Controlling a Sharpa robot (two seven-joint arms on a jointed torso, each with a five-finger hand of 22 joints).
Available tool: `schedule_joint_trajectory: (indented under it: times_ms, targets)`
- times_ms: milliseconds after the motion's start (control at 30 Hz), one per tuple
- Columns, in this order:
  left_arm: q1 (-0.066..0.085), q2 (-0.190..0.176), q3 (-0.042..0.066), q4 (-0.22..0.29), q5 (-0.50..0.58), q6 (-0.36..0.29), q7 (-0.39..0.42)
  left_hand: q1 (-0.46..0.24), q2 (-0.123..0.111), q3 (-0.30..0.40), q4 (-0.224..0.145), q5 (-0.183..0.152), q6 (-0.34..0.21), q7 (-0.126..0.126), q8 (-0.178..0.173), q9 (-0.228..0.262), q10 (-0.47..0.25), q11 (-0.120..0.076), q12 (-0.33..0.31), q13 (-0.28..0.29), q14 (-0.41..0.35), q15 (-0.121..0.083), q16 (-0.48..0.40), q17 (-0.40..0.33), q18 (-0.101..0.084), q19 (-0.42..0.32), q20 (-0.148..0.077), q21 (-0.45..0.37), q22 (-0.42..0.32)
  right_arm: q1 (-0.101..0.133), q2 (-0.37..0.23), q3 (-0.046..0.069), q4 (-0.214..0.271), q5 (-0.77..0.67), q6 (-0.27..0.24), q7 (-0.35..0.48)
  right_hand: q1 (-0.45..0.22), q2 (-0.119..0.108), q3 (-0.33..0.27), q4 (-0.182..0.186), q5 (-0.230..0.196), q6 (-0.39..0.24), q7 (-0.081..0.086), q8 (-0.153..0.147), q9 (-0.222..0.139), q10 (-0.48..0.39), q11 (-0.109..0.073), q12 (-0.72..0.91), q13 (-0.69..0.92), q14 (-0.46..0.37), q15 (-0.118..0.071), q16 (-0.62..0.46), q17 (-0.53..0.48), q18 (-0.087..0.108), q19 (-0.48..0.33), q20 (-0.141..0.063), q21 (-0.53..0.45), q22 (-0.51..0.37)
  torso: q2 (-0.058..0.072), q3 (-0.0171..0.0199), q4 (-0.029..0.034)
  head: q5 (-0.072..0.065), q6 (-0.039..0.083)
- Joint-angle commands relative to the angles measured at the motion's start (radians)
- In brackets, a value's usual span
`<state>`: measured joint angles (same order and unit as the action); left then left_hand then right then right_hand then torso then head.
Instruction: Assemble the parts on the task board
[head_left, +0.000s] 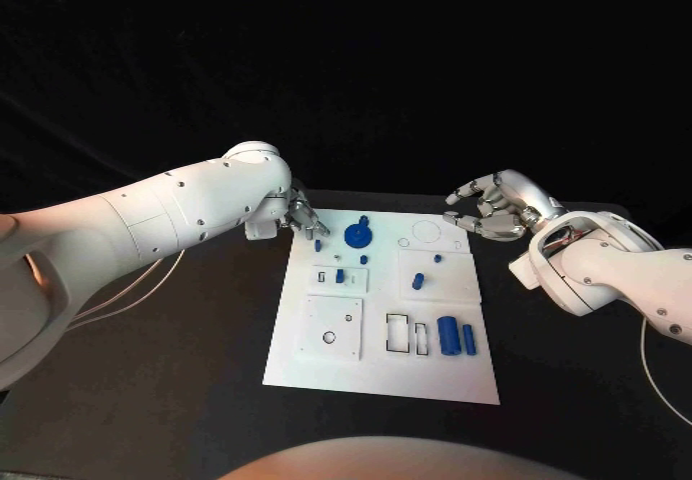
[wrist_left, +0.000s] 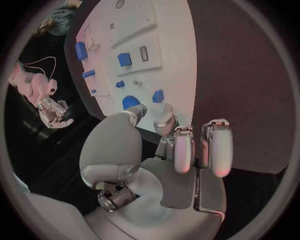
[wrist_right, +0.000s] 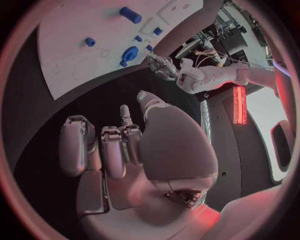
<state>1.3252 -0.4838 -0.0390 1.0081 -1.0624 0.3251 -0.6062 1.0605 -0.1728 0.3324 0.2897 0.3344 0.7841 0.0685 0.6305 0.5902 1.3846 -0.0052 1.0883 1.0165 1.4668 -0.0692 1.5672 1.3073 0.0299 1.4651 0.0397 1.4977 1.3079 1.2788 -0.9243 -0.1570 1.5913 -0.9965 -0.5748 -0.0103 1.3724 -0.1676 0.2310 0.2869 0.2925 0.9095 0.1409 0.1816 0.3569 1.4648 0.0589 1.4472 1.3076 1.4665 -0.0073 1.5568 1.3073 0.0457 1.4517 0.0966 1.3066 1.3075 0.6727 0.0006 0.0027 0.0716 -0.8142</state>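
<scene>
The white task board (head_left: 382, 350) lies in the middle of the black table. On it are a round blue part (head_left: 356, 236) near the far edge, a small blue piece (head_left: 319, 244) beside it, two small pieces (head_left: 340, 275) (head_left: 417, 281) mid-board, and two blue cylinders (head_left: 459, 336) near the right edge. My left hand (head_left: 303, 218) hovers at the board's far left corner, fingers pointing down, nothing held; its fingertips (wrist_left: 164, 119) hang close to the small blue piece (wrist_left: 158, 95). Over the far right corner my right hand (head_left: 490, 208) is loosely curled and holds nothing.
The board has rectangular recesses (head_left: 405, 334) and a raised square plate (head_left: 332, 327) at its near end. Black table (head_left: 173, 380) surrounds the board on all sides. A cable (head_left: 137, 285) trails beneath my left arm.
</scene>
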Motion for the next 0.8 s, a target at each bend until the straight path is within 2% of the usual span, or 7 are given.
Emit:
schedule_joint_trajectory:
  times_ms: [33,133,200,300,800]
  targets:
    - [0.000,0.004,0.000,-0.001,0.018,0.025,0.018,0.006,0.006,-0.005,-0.001,-0.004,0.009,-0.001,-0.006,-0.002,-0.002,-0.001,0.000,0.001,0.101,0.004,-0.003,0.250,-0.004,0.040,0.008,-0.003,0.194,-0.001,0.002,0.000,0.000,-0.011,0.009,0.002,-0.011,0.002,0.004,0.000,0.005,0.003,-0.004,0.004,0.001,0.014,-0.005,-0.001,0.140,0.090,-0.009,-0.005,0.201,0.017,-0.003,-0.007,-0.005,0.137,0.000,0.0005,0.0007,0.001,0.000]
    - [0.000,0.006,-0.001,-0.002,0.019,0.030,0.018,0.017,0.013,-0.002,-0.001,-0.004,0.018,-0.002,-0.008,-0.005,-0.003,-0.001,0.000,0.000,0.101,0.004,-0.002,0.251,-0.004,0.040,0.008,-0.003,0.195,-0.001,0.002,0.000,-0.001,-0.011,0.009,0.002,-0.011,0.002,0.004,0.000,0.005,0.003,-0.004,0.004,0.001,0.014,-0.005,-0.001,0.140,0.090,-0.009,-0.005,0.201,0.017,-0.003,-0.007,-0.005,0.137,0.000,0.0006,-0.0001,0.002,0.000]
    - [-0.001,0.007,-0.001,-0.002,0.019,0.034,0.018,0.039,0.020,0.004,-0.002,-0.025,0.032,-0.005,-0.010,-0.009,-0.003,-0.004,0.000,-0.002,0.102,0.002,-0.002,0.252,-0.004,0.040,0.006,-0.004,0.195,-0.001,0.003,0.000,-0.001,-0.011,0.010,0.002,-0.011,0.002,0.004,0.000,0.005,0.003,-0.004,0.004,0.001,0.014,-0.005,-0.001,0.140,0.090,-0.009,-0.005,0.201,0.017,-0.003,-0.007,-0.005,0.137,-0.001,0.0010,-0.0003,0.002,0.000]
    - [-0.001,0.008,-0.001,-0.003,0.019,0.039,0.017,0.055,0.023,0.010,-0.005,-0.032,0.035,-0.006,-0.013,-0.012,-0.002,-0.005,0.002,-0.001,0.102,0.001,-0.001,0.252,-0.004,0.040,0.006,-0.003,0.195,-0.001,0.003,0.000,-0.001,-0.011,0.010,0.001,-0.011,0.002,0.004,0.000,0.005,0.003,-0.004,0.004,0.001,0.014,-0.005,-0.001,0.140,0.090,-0.009,-0.005,0.201,0.017,-0.003,-0.007,-0.005,0.137,-0.001,0.0009,0.0003,0.003,-0.001]
    - [-0.002,0.011,-0.003,-0.008,0.020,0.059,0.013,0.085,0.028,0.023,-0.007,-0.035,0.051,-0.010,-0.013,-0.015,-0.002,-0.008,0.002,-0.004,0.102,-0.001,0.000,0.256,-0.004,0.041,0.004,-0.004,0.196,-0.002,0.004,0.000,-0.001,-0.011,0.011,0.001,-0.011,0.002,0.004,0.000,0.005,0.003,-0.004,0.004,0.001,0.014,-0.005,-0.001,0.140,0.090,-0.009,-0.005,0.201,0.017,-0.003,-0.007,-0.005,0.137,0.000,0.0008,-0.0002,0.003,-0.003]
